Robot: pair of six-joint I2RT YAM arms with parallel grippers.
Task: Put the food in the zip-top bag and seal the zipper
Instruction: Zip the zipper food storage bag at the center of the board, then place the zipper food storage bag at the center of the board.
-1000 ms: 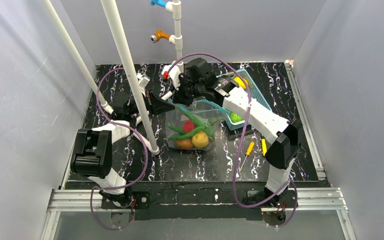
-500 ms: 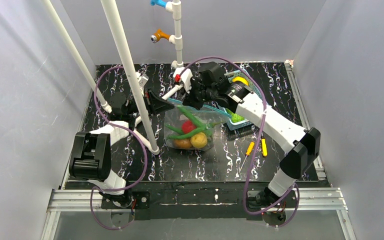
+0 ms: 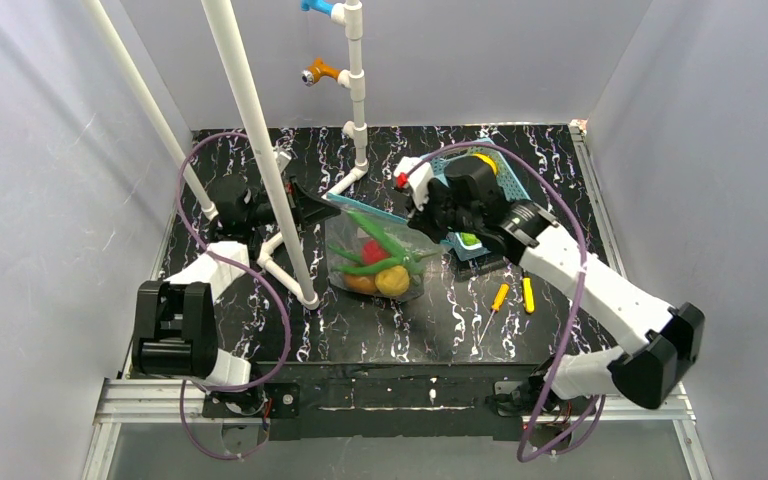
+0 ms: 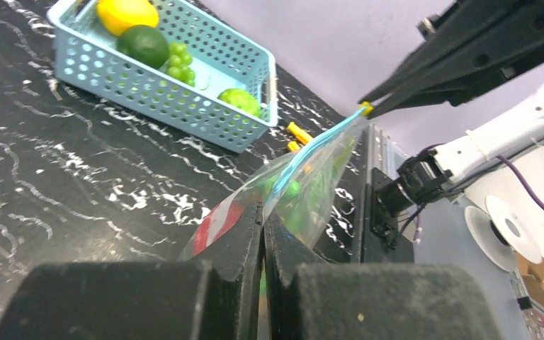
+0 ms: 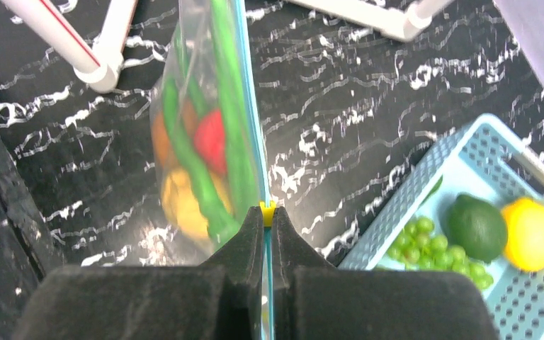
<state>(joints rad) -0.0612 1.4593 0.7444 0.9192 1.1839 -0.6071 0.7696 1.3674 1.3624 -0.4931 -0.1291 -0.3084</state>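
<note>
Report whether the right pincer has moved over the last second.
Yes. The right pincer has slid right along the zipper, away from the white upright pipe and toward the blue basket.

Food (image 5: 197,164) blurred through bag (image 5: 190,39); basket (image 3: 505,168) partly behind right arm (image 3: 580,272).

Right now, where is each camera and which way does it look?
Top camera: above and behind the arms, looking down at the black marbled table; both arms show.
Left wrist camera: on the left arm, looking along its left claw at the clear plastic zip-top bag; right claw opposite.
Right wrist camera: on the right arm, looking down past its claw at the table.
All share the bag and the light-blue slotted plastic basket.
</note>
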